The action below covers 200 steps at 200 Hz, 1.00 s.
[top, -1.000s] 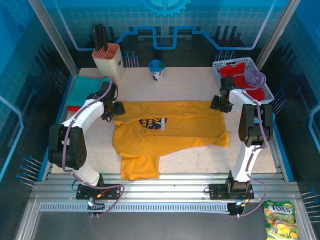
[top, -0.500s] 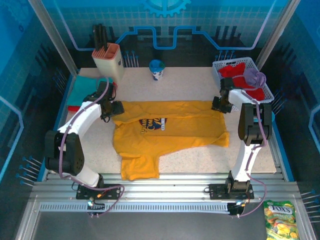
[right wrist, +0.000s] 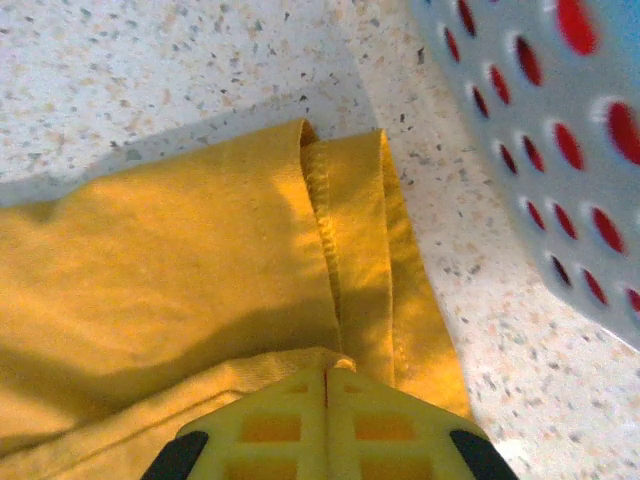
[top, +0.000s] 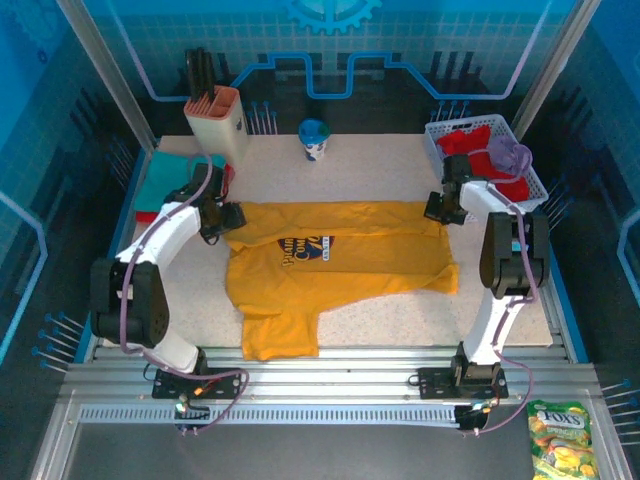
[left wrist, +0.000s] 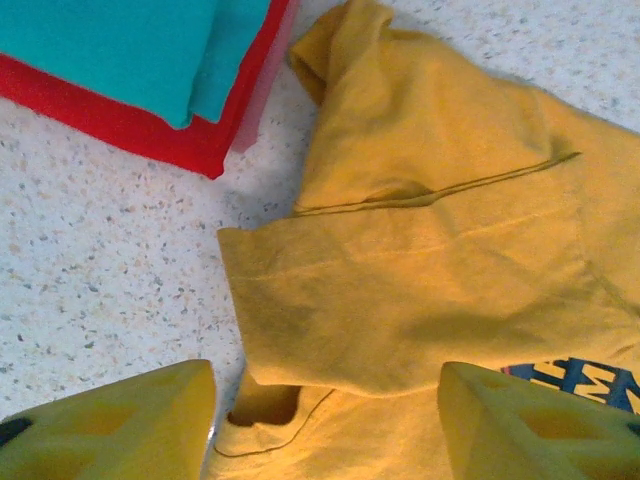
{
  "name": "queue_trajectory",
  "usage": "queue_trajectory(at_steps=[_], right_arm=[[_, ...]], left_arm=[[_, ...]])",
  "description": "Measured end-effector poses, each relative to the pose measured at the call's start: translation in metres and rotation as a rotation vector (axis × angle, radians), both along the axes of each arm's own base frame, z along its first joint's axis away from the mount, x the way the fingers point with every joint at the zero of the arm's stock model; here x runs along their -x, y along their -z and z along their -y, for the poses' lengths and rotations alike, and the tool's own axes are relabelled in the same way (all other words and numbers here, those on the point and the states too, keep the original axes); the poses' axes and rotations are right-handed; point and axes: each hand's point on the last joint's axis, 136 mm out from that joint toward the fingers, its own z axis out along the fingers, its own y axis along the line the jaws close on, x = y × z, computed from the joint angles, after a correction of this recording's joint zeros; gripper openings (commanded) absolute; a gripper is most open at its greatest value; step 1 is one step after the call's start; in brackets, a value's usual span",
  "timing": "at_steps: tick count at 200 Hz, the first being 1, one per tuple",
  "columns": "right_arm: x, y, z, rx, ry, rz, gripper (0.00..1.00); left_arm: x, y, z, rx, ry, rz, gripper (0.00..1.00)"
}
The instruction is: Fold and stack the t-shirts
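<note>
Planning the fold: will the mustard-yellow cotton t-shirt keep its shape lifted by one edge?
Probably not: the mustard-yellow cotton t-shirt lies creased, hem doubled, so it should drape limply. Thin fabric, likely light, dragging across the speckled table.

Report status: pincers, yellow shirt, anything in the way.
Left pincer open over yellow t-shirt, far-left corner. Right pincer shut on its far-right hem. Basket close beside right pincer, not touching.

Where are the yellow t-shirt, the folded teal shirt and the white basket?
yellow t-shirt (top: pixel 370 272), top view, body below the print
folded teal shirt (left wrist: pixel 130 50), left wrist view, top face
white basket (right wrist: pixel 570 170), right wrist view, perforated wall
</note>
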Motion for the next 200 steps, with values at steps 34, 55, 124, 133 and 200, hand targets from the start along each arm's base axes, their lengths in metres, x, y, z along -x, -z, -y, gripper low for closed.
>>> queue_trajectory(at_steps=[34, 55, 124, 133, 200], right_arm=[[0.002, -0.02, 0.0, 0.004, -0.006, 0.077, 0.0], [0.004, -0.021, -0.001, 0.005, -0.011, 0.09, 0.0], [0.004, -0.017, -0.004, 0.009, -0.029, 0.101, 0.0], [0.004, -0.018, -0.004, 0.01, -0.029, 0.103, 0.0], [0.005, -0.024, -0.004, 0.012, -0.031, 0.12, 0.0]], left_arm=[[0.002, 0.033, -0.01, 0.06, -0.064, -0.075, 0.58], [0.003, 0.046, -0.009, 0.079, -0.083, -0.103, 0.56], [-0.006, 0.066, -0.005, 0.133, -0.131, -0.069, 0.41], [-0.009, 0.065, -0.005, 0.137, -0.137, -0.053, 0.39], [-0.027, 0.062, -0.004, 0.137, -0.124, 0.015, 0.04]])
